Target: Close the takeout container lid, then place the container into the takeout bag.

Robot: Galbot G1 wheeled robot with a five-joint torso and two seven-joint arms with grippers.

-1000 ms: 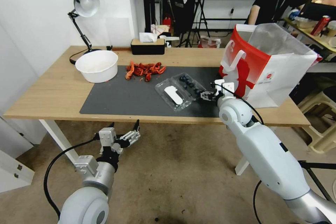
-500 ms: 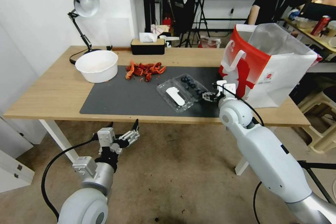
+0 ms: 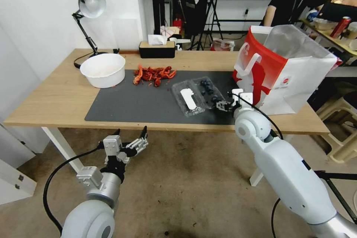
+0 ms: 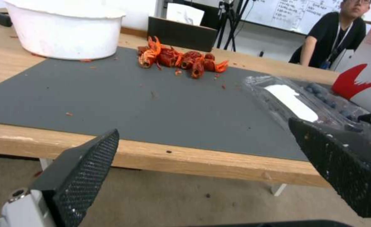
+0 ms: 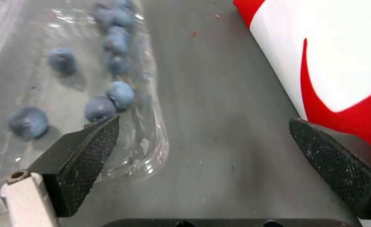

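On a dark mat atop a wooden table, takeout container (image 3: 199, 96) lying flat and splayed wide, blueberries in the half toward the red-and-white takeout bag (image 3: 284, 68), lid (image 3: 187, 98) with its white label facing up on the far side from the bag. Right gripper (image 3: 223, 105) low at the berry half's near corner, between box and bag, fingers spread and holding nothing; in the right wrist view one finger over the clear rim (image 5: 152, 132), the other just beside the bag's wall (image 5: 320, 63). Left gripper (image 3: 134, 142) parked below the table's front edge, fingers apart, empty. Likely risks, judged from here: thin plastic sliding across the mat under a sideways push rather than folding; berries rolling out if that half tips; outer finger snagging or nudging the bag, given the tight gap. Hinge line and closing tabs hard to make out through the clear plastic; bag's inside hidden from the head view; actual contact between finger and rim not certain.
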